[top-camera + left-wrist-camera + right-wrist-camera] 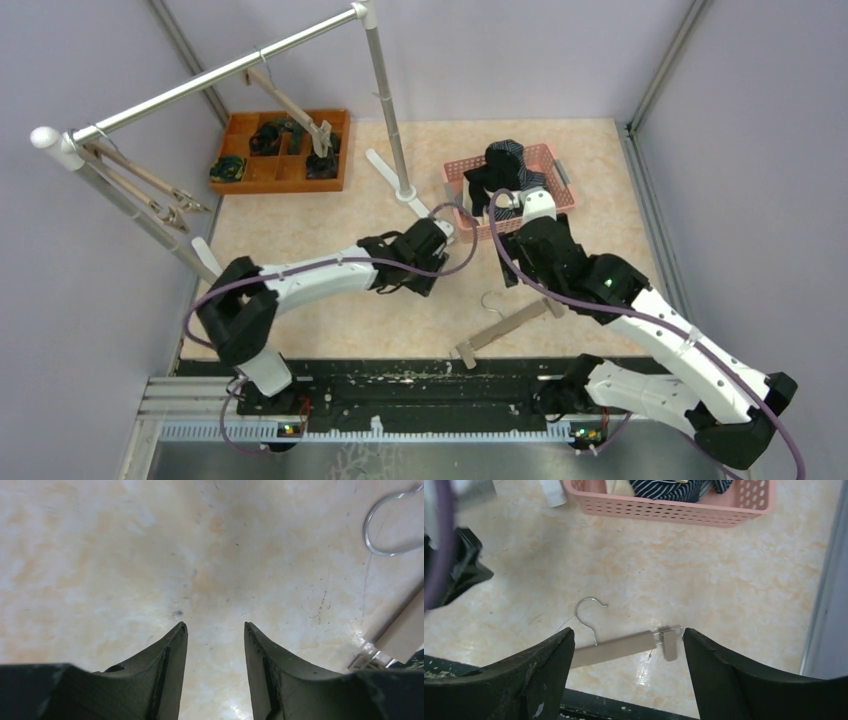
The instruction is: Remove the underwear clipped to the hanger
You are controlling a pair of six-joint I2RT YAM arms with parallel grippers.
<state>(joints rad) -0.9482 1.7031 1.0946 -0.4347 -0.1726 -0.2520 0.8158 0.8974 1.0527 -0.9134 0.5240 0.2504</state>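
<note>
Two claws show spread jaws holding nothing: the left claw [215, 627] hangs over bare tabletop with a moderate gap, and the right claw [628, 631] stands much wider. The dark and navy-striped cloth underwear [503, 165] lies heaped in a pink perforated plastic basket [560, 190] at the far right of the table, well apart from the beige clip hanger with a bent wire hook [505, 328], which lies flat near the arm bases.

The right wrist view shows the stripes [669, 489] and the basket's holed wall [674, 511] close up, with the hanger [619, 647] framed between its fingers. The left wrist view catches only the hook [385, 525] and one bar end.

Only the top view shows the silver metal rail [220, 75] with three more hangers hung on it, and the brown wooden tray [240, 180] of dark rolled bundles. The tabletop [330, 215] is glossy, beige and marbled, enclosed by pale lavender-grey walls [80, 300].
</note>
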